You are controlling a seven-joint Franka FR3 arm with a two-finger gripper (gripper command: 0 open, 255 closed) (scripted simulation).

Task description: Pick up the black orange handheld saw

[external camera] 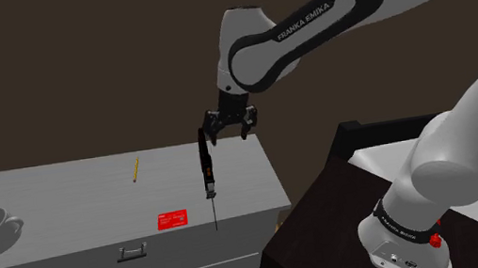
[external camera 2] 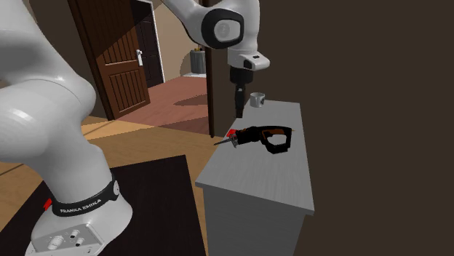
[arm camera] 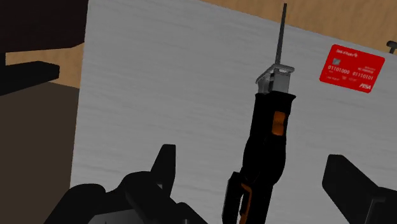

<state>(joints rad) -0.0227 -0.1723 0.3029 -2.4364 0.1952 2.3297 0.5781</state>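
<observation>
You have not picked up the saw yet. It stands upright on its narrow edge on the grey cabinet top, and in the shoulder view its thin blade points to 6 o'clock. In that view the gripper hangs above the top, at about 1 o'clock from the saw, and it does not touch the tool. Its fingers stand wide apart and have hold of nothing. In the wrist view the black and orange body of the saw runs between the two fingers, so I judge the approach to be almost lined up. What is left for you, in my judgement, is to go down around the body, close, and lift. A red card lies at 7 o'clock from the saw and a pencil at 9 o'clock, both apart from it
</observation>
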